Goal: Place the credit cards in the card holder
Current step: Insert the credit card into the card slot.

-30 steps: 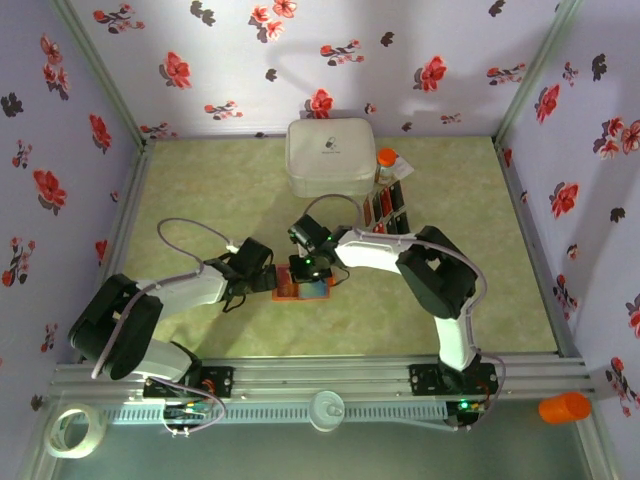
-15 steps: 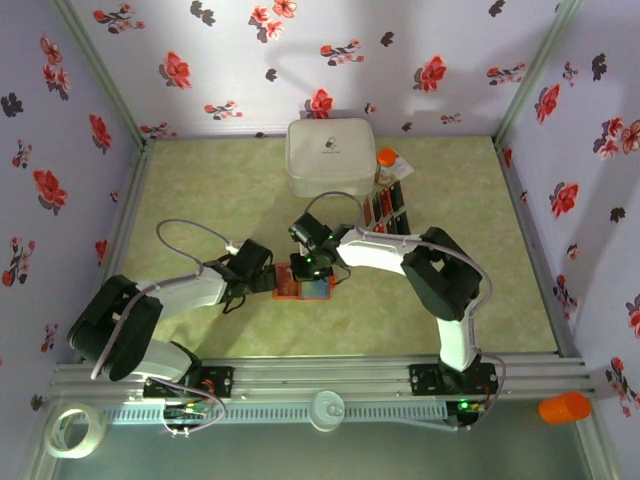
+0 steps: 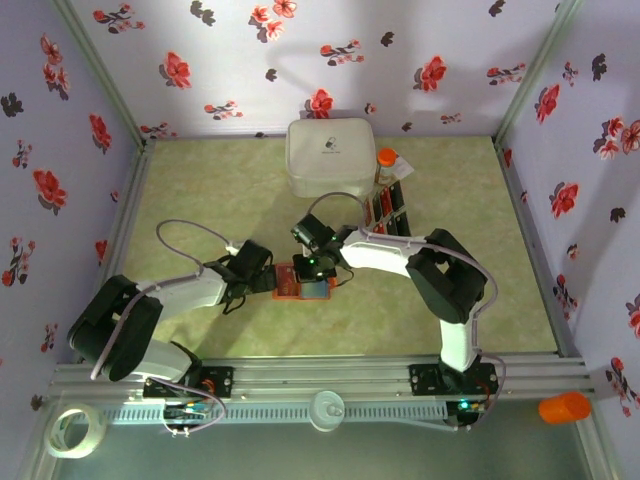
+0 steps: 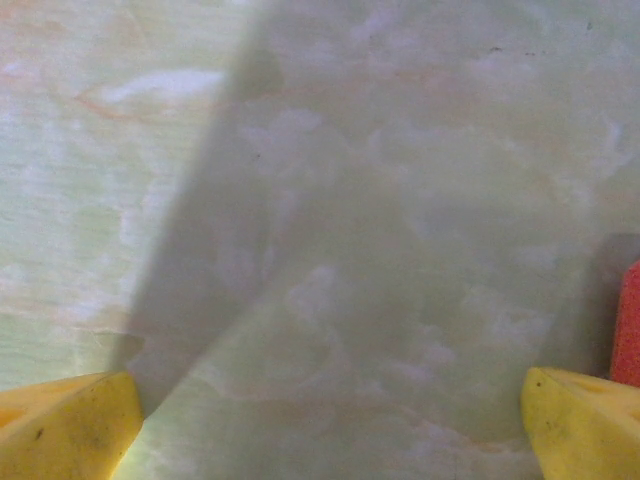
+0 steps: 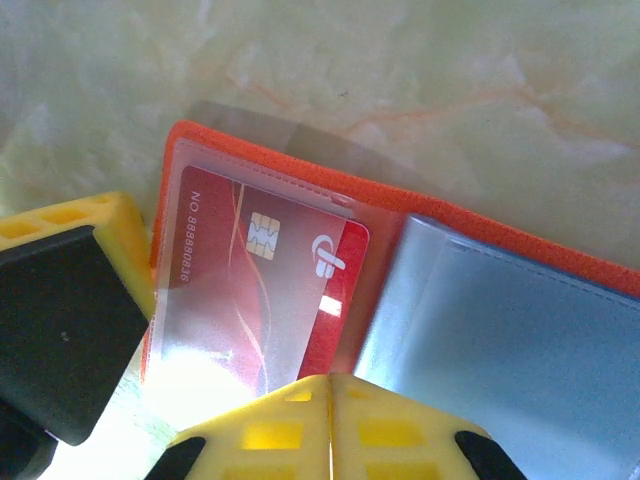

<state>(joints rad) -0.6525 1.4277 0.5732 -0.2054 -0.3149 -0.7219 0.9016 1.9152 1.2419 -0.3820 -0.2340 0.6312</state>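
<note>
1. The card holder (image 3: 290, 285) lies open and flat on the table (image 3: 200, 190), just below the middle of the top view. Orange shows on its left half and blue-grey on its right.
2. In the right wrist view the card holder (image 5: 270, 165) runs from the upper left to the right edge of the frame. A red card (image 5: 250, 270) with a chip sits under the clear pocket on its left half. The blue-grey flap (image 5: 500, 330) takes up the lower right.
3. The right gripper (image 5: 330, 390) is closed at the bottom centre of that view. Its two yellow fingers are pressed together with nothing seen between them. The tips overlap the lower edge of the clear pocket, but it cannot be told whether they touch it.
4. In the top view the right gripper (image 3: 311, 275) sits right over the card holder.
5. The left gripper (image 3: 270, 282) is at the holder's left edge. In the left wrist view the left gripper (image 4: 325, 430) is spread wide. Its yellow fingertips (image 4: 65, 425) sit in the lower corners with bare table between them. An orange-red strip (image 4: 628, 325) shows at the right edge.
6. The other credit cards (image 3: 388, 207), red and black, stand in a row up and right of centre, apart from the holder. They are just beside a white case (image 3: 330, 155) and an orange-capped bottle (image 3: 386, 160).
7. A tape roll (image 3: 73, 430) lies in the lower left corner.
</note>
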